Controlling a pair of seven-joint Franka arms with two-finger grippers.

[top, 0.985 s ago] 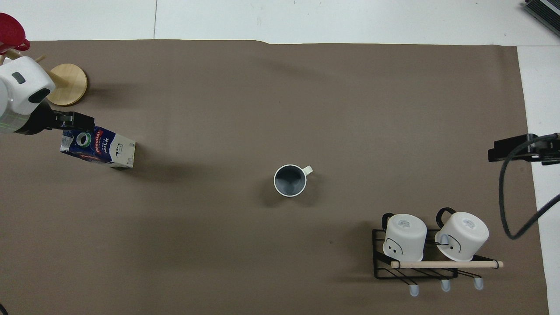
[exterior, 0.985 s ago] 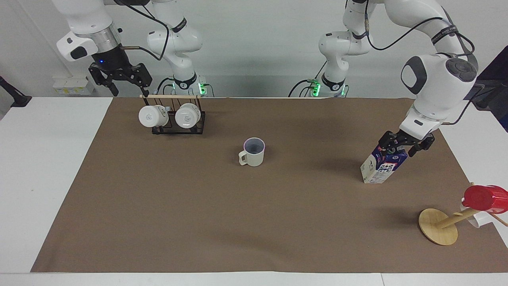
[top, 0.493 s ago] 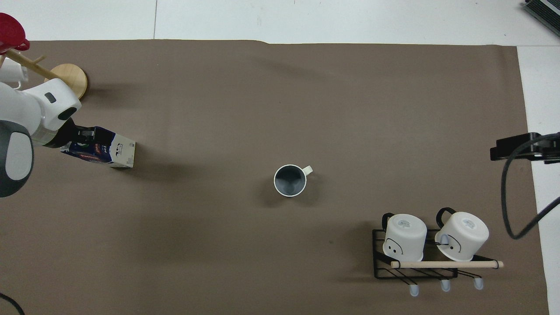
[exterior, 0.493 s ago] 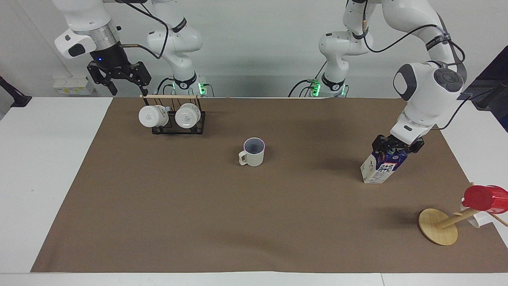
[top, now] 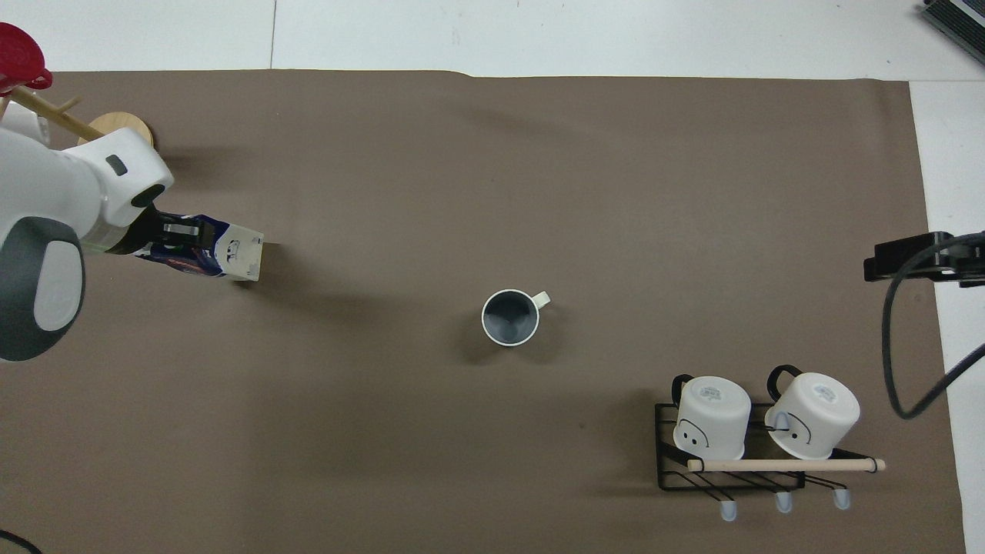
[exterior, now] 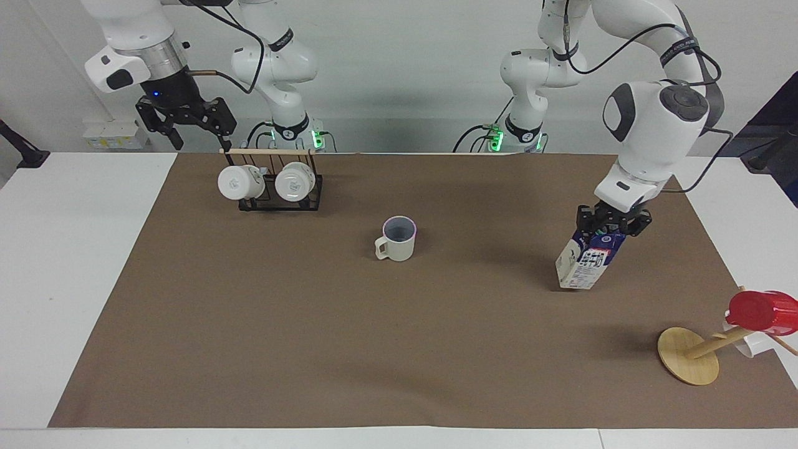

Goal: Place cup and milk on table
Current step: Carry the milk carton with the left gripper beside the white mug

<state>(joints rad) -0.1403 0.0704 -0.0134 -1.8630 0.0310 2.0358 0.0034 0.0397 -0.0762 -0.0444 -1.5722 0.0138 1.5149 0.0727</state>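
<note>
1. Facing view: seeing the left tool [exterior: 612, 223] clamping the gabled top of the milk [exterior: 586, 260], holding the carton tilted with its lower corner at or just above the table [exterior: 374, 349]; likely a top grip chosen to carry it toward the middle and set it upright. Finding the cup [exterior: 396, 239] standing upright on the table, well apart from that tool toward the right arm's end, handle turned toward that same end, apparently already placed. Noting the right tool [exterior: 187, 123] waiting with fingers spread wide above the black rack [exterior: 280, 193] carrying two white mugs [exterior: 262, 182]. Spotting a red cup [exterior: 762, 312] on an upright wooden stand [exterior: 692, 355], near the left tool.

2. Overhead view: looking down on the milk [top: 219, 255] under the left tool [top: 173, 235], print too small for reading. Seeing the cup [top: 509, 317] open side up, grey inside. Catching smiling faces printed on the white mugs [top: 712, 417]. Finding the right tool [top: 908, 260] at the table's edge.
</note>
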